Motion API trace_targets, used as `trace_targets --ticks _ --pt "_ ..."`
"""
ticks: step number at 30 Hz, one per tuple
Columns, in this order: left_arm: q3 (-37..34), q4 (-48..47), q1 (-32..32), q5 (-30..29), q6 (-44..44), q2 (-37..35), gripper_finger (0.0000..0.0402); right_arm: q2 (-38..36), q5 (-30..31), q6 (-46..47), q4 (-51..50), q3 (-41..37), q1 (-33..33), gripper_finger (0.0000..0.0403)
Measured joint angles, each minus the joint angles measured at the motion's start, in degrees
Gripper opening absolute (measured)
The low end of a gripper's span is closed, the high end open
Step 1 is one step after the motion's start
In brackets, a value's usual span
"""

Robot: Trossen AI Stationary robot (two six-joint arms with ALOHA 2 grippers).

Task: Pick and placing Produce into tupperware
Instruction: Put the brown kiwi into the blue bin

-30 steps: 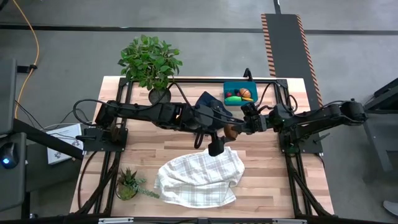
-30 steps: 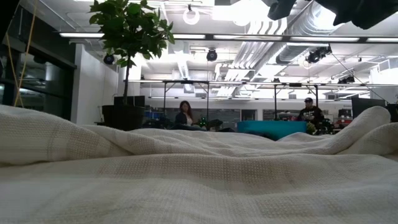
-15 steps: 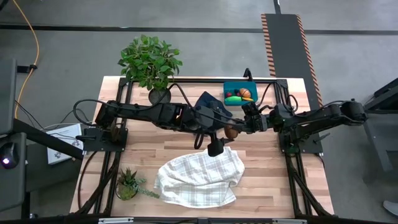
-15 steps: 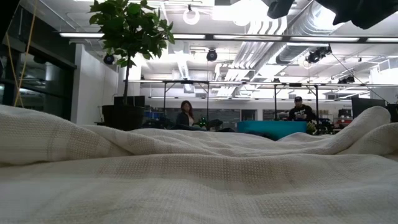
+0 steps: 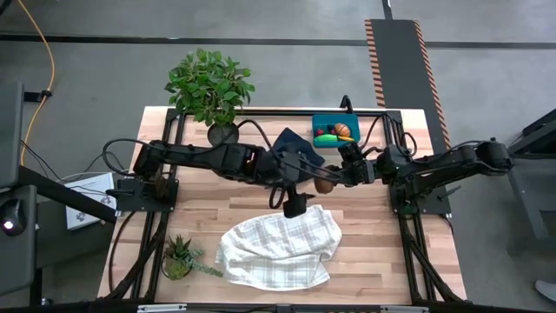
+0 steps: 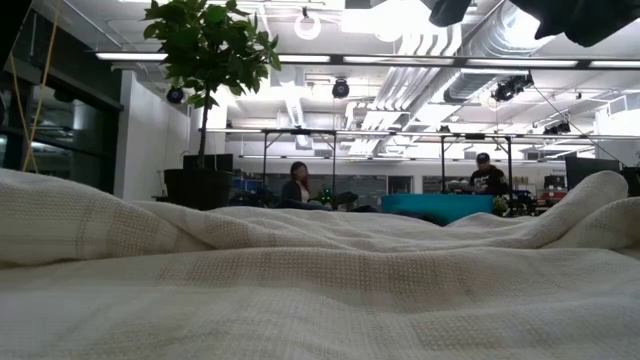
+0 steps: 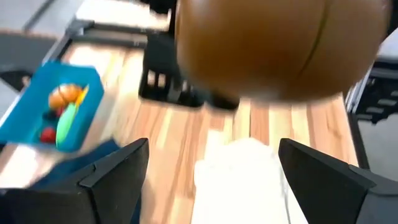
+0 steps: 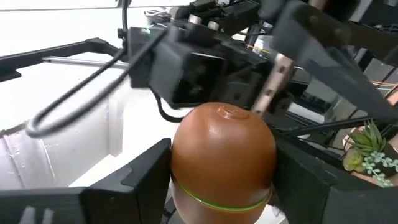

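Note:
A brown oval kiwi (image 5: 323,184) hangs in the air over the table's middle, in my right gripper (image 5: 332,180), which is shut on it. In the right wrist view the kiwi (image 8: 222,155) fills the space between the fingers. My left gripper (image 5: 295,205) is open and just left of the kiwi; in its wrist view the kiwi (image 7: 280,43) looms above the spread fingers, apart from them. The teal tupperware (image 5: 323,120) stands at the far edge and holds orange, green and red pieces (image 7: 65,109). The banana is in the tupperware, beside the green piece. My right gripper pinches the kiwi between its two fingers (image 8: 146,171), one on each side (image 8: 183,165) of the oval body. The fingers reach in roughly level from the table's right. The kiwi is lifted clear of the table, above the wood beside the white cloth.
A white checked cloth (image 5: 278,248) lies crumpled on the near half and fills the low view (image 6: 320,290). A dark navy cloth (image 5: 291,143) lies left of the tupperware. Potted plants stand at the far left (image 5: 208,87) and near left (image 5: 178,256). People sit in the room beyond.
My left gripper has drawn back a little toward the table's left, away from the kiwi. The kiwi stays held in my right gripper, in the same place.

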Motion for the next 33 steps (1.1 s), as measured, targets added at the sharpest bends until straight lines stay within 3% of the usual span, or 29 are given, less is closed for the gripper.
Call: trace_targets --ticks 15,33 --pt "0.0 -18.1 -0.7 6.0 -12.1 0.0 0.0348 0.0 0.1 0.2 -0.9 0.0 -5.3 0.0226" --pt "-2.5 -20.1 -5.3 5.8 -15.6 0.0 0.0348 0.0 3.2 -3.6 -4.2 -0.1 -22.1 0.0226"
